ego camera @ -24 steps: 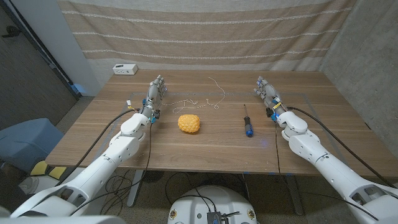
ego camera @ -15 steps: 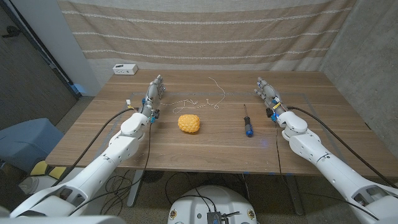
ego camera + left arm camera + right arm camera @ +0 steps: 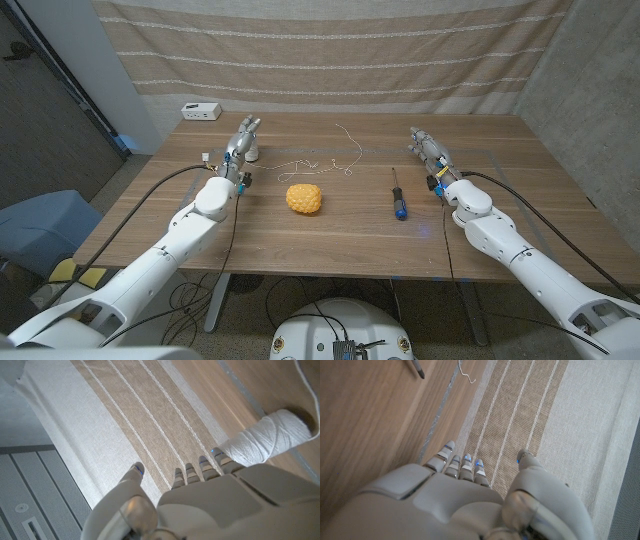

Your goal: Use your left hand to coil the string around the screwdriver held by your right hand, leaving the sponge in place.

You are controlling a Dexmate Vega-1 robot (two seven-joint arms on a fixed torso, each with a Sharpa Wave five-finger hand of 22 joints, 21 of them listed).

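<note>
A thin white string [image 3: 322, 165] lies loose across the far middle of the table and runs to a white spool [image 3: 249, 151] [image 3: 267, 437]. My left hand [image 3: 239, 138] [image 3: 200, 500] stands at that spool with its fingers extended; the fingertips are right beside it and hold nothing. A screwdriver [image 3: 398, 194] with a blue handle lies on the wood, handle toward me; its tip [image 3: 417, 370] shows in the right wrist view. My right hand [image 3: 429, 152] [image 3: 455, 500] stands open just right of it and a little farther back, apart from it. A yellow sponge [image 3: 304, 198] sits mid-table.
A small white box [image 3: 201, 111] stands at the table's [image 3: 520, 190] far left corner. A striped curtain [image 3: 330, 50] hangs behind the table. Cables run along both forearms.
My left hand has shifted a little left and toward the back, so the spool now shows beside it. The right hand, screwdriver, sponge and string have stayed put.
</note>
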